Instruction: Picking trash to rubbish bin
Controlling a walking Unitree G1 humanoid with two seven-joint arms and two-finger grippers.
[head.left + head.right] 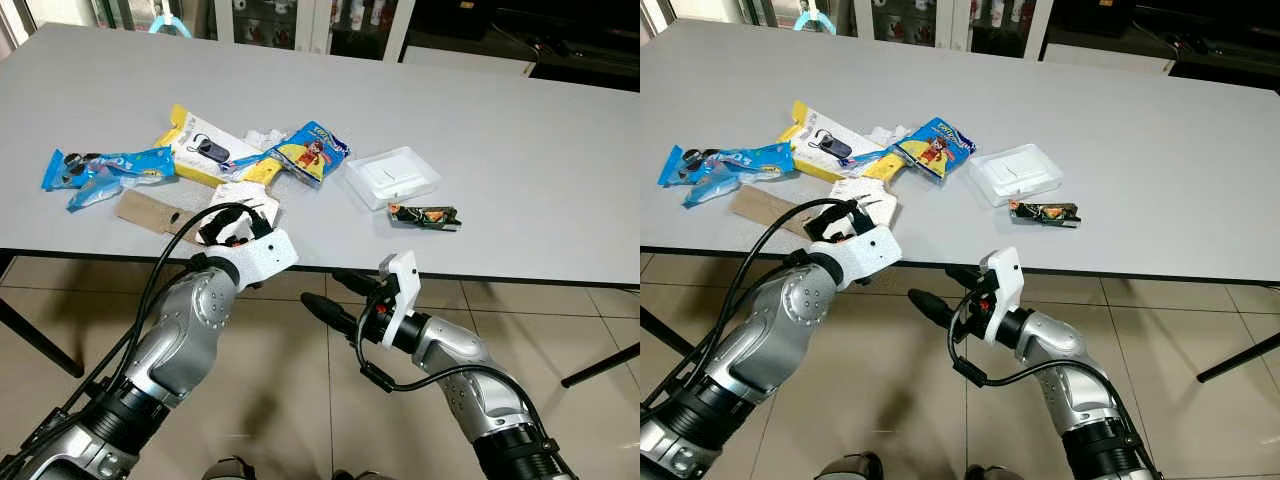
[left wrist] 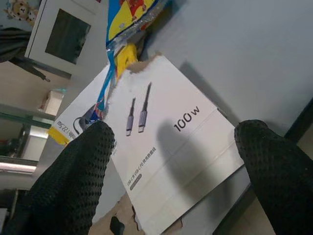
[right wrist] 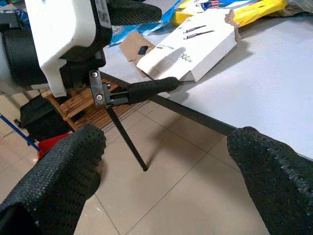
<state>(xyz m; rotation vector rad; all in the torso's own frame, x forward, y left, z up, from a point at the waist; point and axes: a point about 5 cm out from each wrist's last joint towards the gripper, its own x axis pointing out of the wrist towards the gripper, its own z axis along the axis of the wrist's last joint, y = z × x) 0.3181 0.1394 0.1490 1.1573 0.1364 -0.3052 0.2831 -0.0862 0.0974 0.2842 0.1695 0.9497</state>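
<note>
Trash lies on the grey table (image 1: 520,140). At its front edge a white cable box (image 2: 166,147) marked "100 W" lies flat, partly on a brown cardboard piece (image 1: 150,212). My left gripper (image 1: 228,222) hovers over this box, open, with the box showing between its two black fingers (image 2: 83,166). In front of the table edge, over the tiled floor, my right gripper (image 1: 321,287) is open and holds nothing. The right wrist view shows the left gripper's lower finger (image 3: 146,88) just under the white box (image 3: 195,49).
Further back on the table lie a blue wrapper (image 1: 105,172), a yellow package (image 1: 205,150), a blue-yellow snack wrapper (image 1: 310,150), a white plastic tray (image 1: 393,177) and a small dark wrapper (image 1: 425,215). A table leg (image 1: 40,340) slants down at the left.
</note>
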